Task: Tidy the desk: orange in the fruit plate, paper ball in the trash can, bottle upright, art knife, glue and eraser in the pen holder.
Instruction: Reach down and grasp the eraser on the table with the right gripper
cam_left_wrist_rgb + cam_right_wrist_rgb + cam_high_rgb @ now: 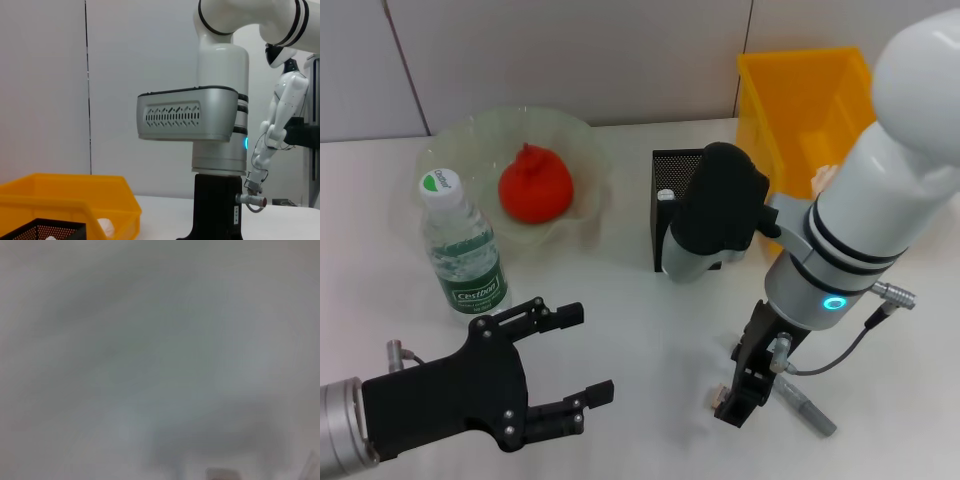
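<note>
The orange lies in the fruit plate at the back left. In front of it the bottle stands upright. My left gripper is open near the front left, empty. My right gripper points down onto the table at the front right, a small pale bit at its tip; I cannot tell whether that is the eraser. A grey pen-shaped item lies beside it. The right arm partly hides the pen holder, which has a white-topped item inside. The trash can holds a white wad.
The right forearm crosses in front of the pen holder. In the left wrist view the trash can and pen holder sit beside the right arm. The right wrist view shows only a blurred pale surface.
</note>
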